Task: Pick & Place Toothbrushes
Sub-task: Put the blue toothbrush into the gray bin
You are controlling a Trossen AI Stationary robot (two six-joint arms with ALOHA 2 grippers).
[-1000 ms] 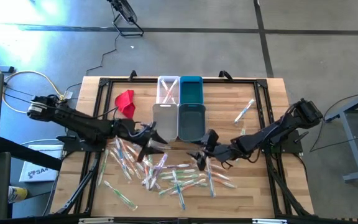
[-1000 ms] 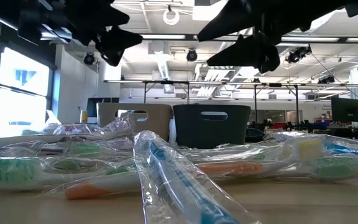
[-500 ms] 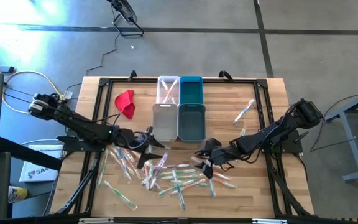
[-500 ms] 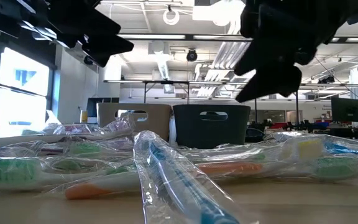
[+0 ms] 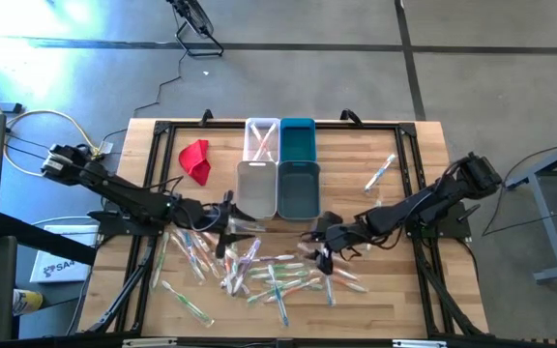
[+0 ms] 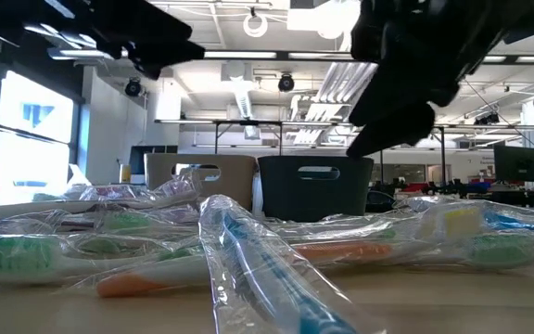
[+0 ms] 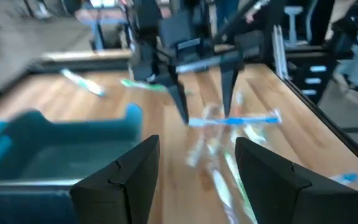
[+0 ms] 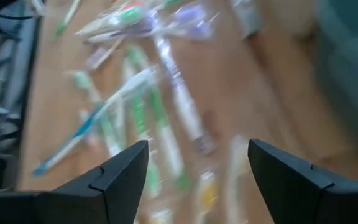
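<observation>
Both arms reach in over the middle of the wooden table (image 5: pixel 409 164), each from its own side, and both hang above the heap of toothbrushes (image 5: pixel 269 273) with nothing in them. The left gripper (image 5: pixel 232 232) sits just in front of the grey bin (image 5: pixel 256 188), at the left end of the heap, its two dark fingers (image 7: pixel 120 180) spread wide apart with only air between them. The right gripper (image 5: pixel 323 242) is just in front of the dark teal bin (image 5: pixel 299 188), over the right part of the heap, and its fingers (image 8: pixel 118 177) also stand wide open and empty, pointing down at the wrapped brushes on the wood. The toothbrushes lie loose and crossed over one another in their clear wrappers along the front half of the table, between the two arms and spilling toward the front edge; green, blue, orange and pink handles show among them. One more wrapped brush (image 5: pixel 380 173) lies by itself near the right edge, well apart from the heap. Behind the grey and teal bins stand a clear bin (image 5: pixel 262 139) and a blue bin (image 5: pixel 297 138), close to the back edge, and a red cloth (image 5: pixel 195 159) lies to their left.
</observation>
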